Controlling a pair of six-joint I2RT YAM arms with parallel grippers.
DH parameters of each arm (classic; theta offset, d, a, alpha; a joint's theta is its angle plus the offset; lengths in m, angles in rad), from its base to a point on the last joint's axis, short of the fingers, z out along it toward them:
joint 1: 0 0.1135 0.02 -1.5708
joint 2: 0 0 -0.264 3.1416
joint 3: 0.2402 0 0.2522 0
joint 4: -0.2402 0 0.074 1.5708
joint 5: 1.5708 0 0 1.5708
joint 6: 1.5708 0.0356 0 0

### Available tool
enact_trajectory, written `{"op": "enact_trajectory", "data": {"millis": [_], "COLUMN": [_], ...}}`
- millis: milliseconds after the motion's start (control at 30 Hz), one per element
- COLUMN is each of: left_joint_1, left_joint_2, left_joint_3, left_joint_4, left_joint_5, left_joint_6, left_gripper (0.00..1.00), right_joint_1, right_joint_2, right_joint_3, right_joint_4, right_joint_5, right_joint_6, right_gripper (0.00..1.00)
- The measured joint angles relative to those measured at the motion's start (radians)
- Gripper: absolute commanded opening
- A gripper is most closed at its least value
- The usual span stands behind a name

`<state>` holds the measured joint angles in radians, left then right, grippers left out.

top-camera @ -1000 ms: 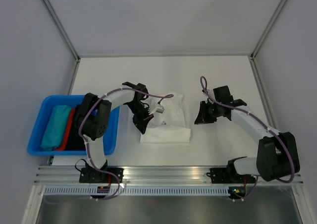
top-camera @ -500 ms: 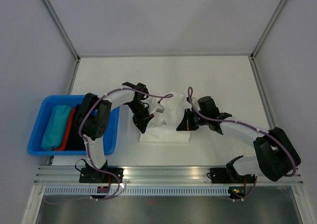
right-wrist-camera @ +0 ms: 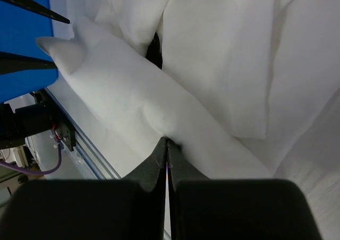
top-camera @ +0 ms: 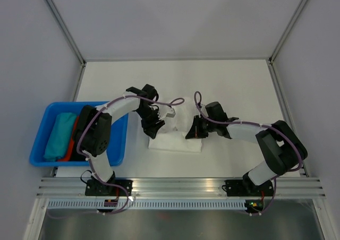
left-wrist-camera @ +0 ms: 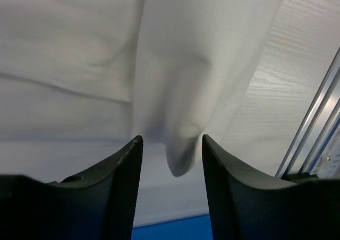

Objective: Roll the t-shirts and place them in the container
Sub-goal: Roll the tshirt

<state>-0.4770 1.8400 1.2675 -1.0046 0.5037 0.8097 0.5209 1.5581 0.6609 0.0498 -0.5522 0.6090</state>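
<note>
At the middle of the table, between the two arms, the white shirt lies folded to a narrow strip, its near end turned over into a thick, soft band. The left gripper stands at the band's left end with its jaws partway apart, a rounded lobe of cloth lying loose in the gap. We read this as a grip let go or not yet taken, since nothing looks clamped. The right gripper is closed tight, its tips pressed against the fold at the band's right end. From its wrist view we cannot tell whether a thin layer is pinched or the tips only nudge the cloth. We judge that each arm works one end so that the roll turns evenly across the shirt's width rather than skewing. The cloth looks limp and smooth, with shallow creases and a pointed corner poking out toward the left gripper. The layers behind the band lie flat but slightly askew, so the roll seems barely begun. We make out no printed marks on it from these views. Well to the left, a blue bin holds a teal roll with a red roll just beside it, apparently shirts already done.
</note>
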Motion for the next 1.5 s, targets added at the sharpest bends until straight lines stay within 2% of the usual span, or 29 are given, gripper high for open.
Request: {"op": "enact_trajectory", "data": {"millis": [100, 167, 333, 433, 567, 667, 900, 1000, 1033, 1100, 1133, 1200, 1233, 1267, 1433, 1500], "left_joint_1": [0.0, 0.0, -0.027, -0.113, -0.332, -0.423, -0.432, -0.44, -0.441, -0.442, -0.442, -0.442, -0.443, -0.443, -0.436, -0.411], "left_joint_2": [-0.064, -0.115, -0.283, -0.42, -0.556, -0.544, -0.439, -0.435, -0.43, -0.41, -0.398, -0.375, -0.366, -0.36, -0.339, -0.335], "left_joint_3": [-0.015, -0.021, -0.057, -0.151, -0.352, -0.447, -0.545, -0.57, -0.57, -0.567, -0.563, -0.56, -0.558, -0.555, -0.529, -0.506], "left_joint_4": [0.029, 0.049, 0.154, 0.228, 0.331, 0.357, 0.495, 0.538, 0.549, 0.573, 0.588, 0.611, 0.622, 0.631, 0.629, 0.6], "left_joint_5": [-0.031, -0.05, -0.121, -0.186, -0.301, -0.356, -0.531, -0.56, -0.568, -0.586, -0.594, -0.605, -0.609, -0.618, -0.62, -0.582], "left_joint_6": [0.026, 0.042, 0.048, 0.048, 0.048, 0.048, 0.048, 0.048, 0.048, 0.045, 0.045, 0.042, 0.042, 0.042, 0.035, 0.025], "left_gripper": [0.57, 0.66, 0.7, 0.72, 0.77, 0.79, 0.78, 0.71, 0.62, 0.5, 0.39, 0.28, 0.13, 0.05, 0.02, 0.02], "right_joint_1": [0.0, 0.0, 0.0, 0.0, -0.001, -0.001, -0.002, -0.002, -0.002, -0.003, -0.003, -0.005, -0.008, -0.01, -0.026, -0.034], "right_joint_2": [0.002, 0.012, 0.043, 0.044, 0.044, 0.044, 0.044, 0.043, 0.043, 0.042, 0.039, 0.028, 0.021, 0.012, -0.028, -0.058], "right_joint_3": [0.006, 0.016, 0.019, 0.019, 0.019, 0.019, 0.029, 0.03, 0.03, 0.03, 0.03, 0.03, 0.03, 0.03, 0.03, 0.032], "right_joint_4": [0.014, 0.026, 0.048, 0.054, 0.057, 0.057, 0.056, 0.056, 0.056, 0.055, 0.055, 0.053, 0.053, 0.054, 0.04, 0.019], "right_joint_5": [0.011, 0.014, 0.024, 0.031, 0.036, 0.037, 0.038, 0.039, 0.039, 0.039, 0.04, 0.04, 0.038, 0.035, 0.025, 0.021], "right_joint_6": [0.021, 0.032, 0.061, 0.076, 0.08, 0.079, 0.076, 0.075, 0.074, 0.068, 0.065, 0.056, 0.052, 0.048, 0.012, -0.017], "right_gripper": [0.0, 0.0, 0.0, 0.0, 0.0, 0.0, 0.01, 0.0, 0.0, 0.01, 0.02, 0.05, 0.06, 0.08, 0.16, 0.24]}}
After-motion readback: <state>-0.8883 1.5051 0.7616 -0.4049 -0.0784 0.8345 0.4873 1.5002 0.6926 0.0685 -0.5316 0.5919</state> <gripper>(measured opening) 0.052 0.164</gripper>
